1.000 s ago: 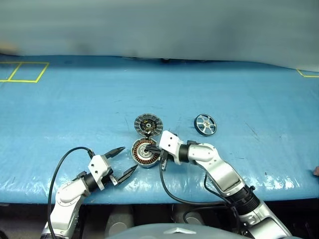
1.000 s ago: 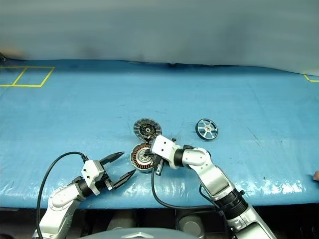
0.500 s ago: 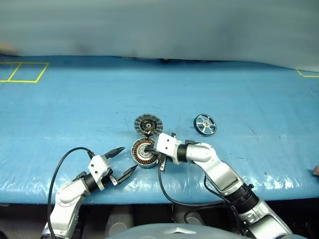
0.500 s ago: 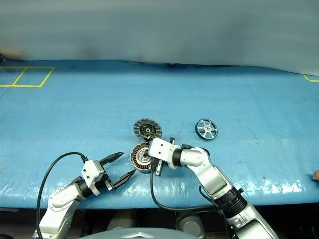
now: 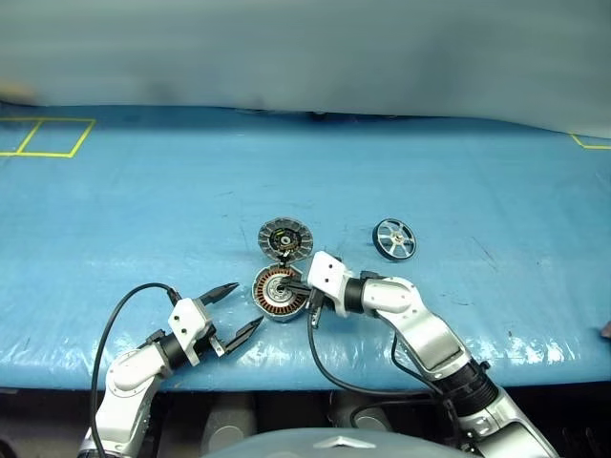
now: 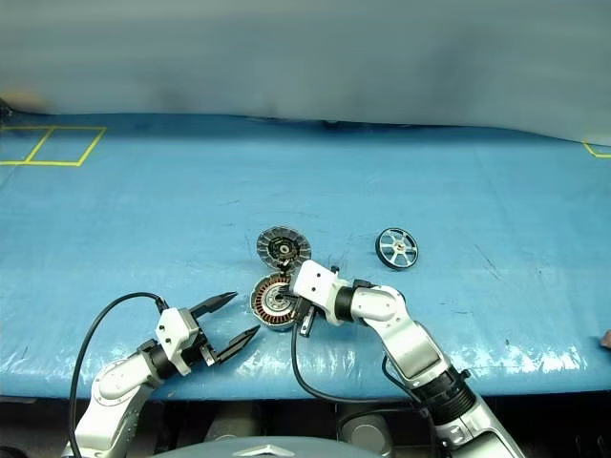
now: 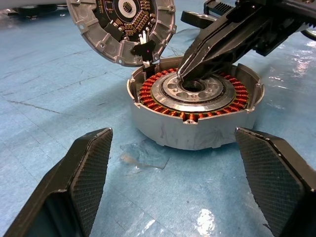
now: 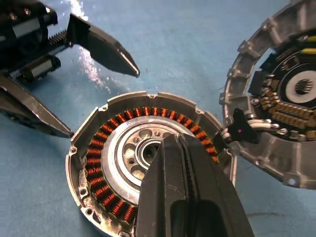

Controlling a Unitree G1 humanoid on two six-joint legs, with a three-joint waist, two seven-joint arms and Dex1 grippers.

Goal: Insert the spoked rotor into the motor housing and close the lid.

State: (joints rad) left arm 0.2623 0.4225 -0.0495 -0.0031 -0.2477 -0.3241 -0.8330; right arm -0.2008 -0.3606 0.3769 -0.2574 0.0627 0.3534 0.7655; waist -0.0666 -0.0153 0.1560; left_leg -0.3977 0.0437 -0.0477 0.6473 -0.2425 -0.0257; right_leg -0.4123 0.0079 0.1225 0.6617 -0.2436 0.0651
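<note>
The motor housing point(image 5: 277, 294) lies open near the table's front edge, its copper windings ringing a silver hub point(image 7: 192, 89). Its lid point(image 5: 284, 238) is swung back behind it, dark inner face up, still joined at the edge. The spoked rotor point(image 5: 393, 238) lies flat on the table to the right, apart from both grippers. My right gripper point(image 8: 173, 143) is shut and holds nothing. Its tip is at the housing's centre hub; I cannot tell if it touches. My left gripper point(image 5: 246, 305) stands open just left of the housing, its fingers point(image 7: 79, 182) pointing at the housing wall.
A blue sheet point(image 5: 458, 172) covers the table, and the front edge runs close below the housing. Yellow tape squares point(image 5: 43, 136) mark the far left, and a yellow corner point(image 5: 587, 142) marks the far right. A black cable point(image 5: 320, 367) hangs from my right wrist.
</note>
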